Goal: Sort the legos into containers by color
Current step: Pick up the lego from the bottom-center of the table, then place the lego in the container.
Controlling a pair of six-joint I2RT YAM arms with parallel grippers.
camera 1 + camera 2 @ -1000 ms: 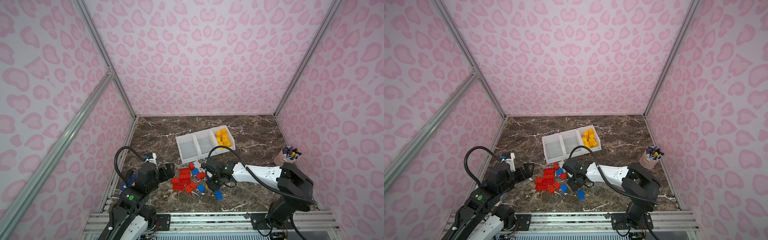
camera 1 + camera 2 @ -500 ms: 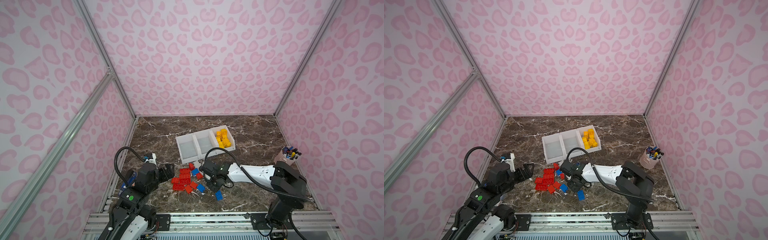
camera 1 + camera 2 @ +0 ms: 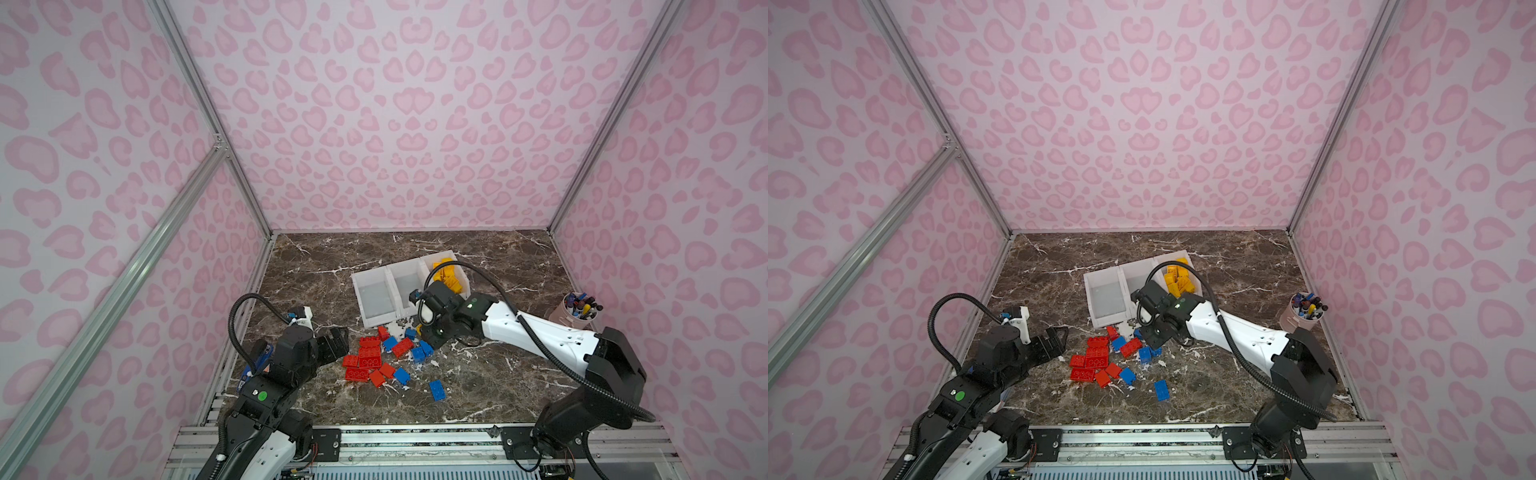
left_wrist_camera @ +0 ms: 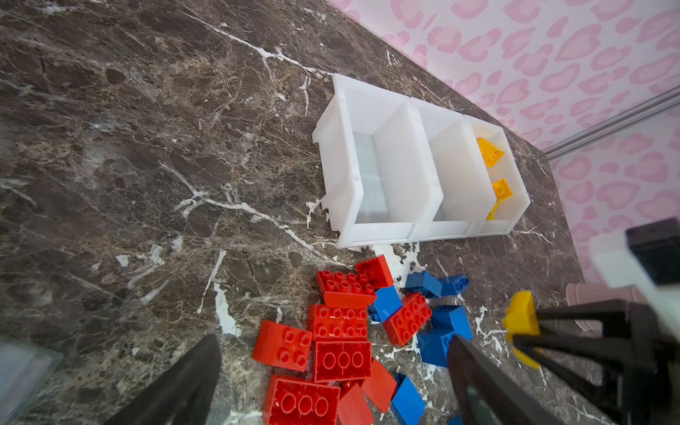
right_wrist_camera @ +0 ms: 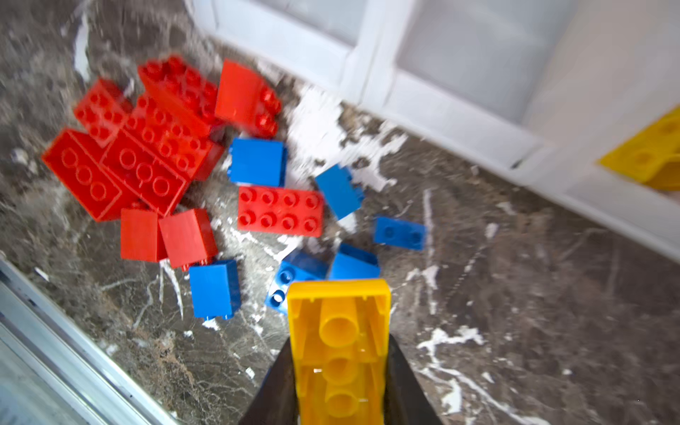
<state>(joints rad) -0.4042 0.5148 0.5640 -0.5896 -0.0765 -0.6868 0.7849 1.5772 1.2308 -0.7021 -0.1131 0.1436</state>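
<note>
Your stock at this moment:
- Your right end effector (image 5: 340, 344): pinching one yellow lego (image 5: 338, 323) by its long sides, hollow underside to the wrist camera, over the right edge of the loose pile, just near of the containers (image 4: 397, 162).
- Your left end effector (image 4: 335, 336): fingers spread wide, holding nothing, at the pile's left side.
- Containers: three white bins in a row; the right one holds the sorted yellow legos (image 3: 446, 274).
- Red legos (image 3: 368, 359) and blue legos (image 3: 436, 390): mixed on the tabletop (image 3: 332, 257).
- Pen cup (image 3: 575, 311): far right, well apart.
</note>
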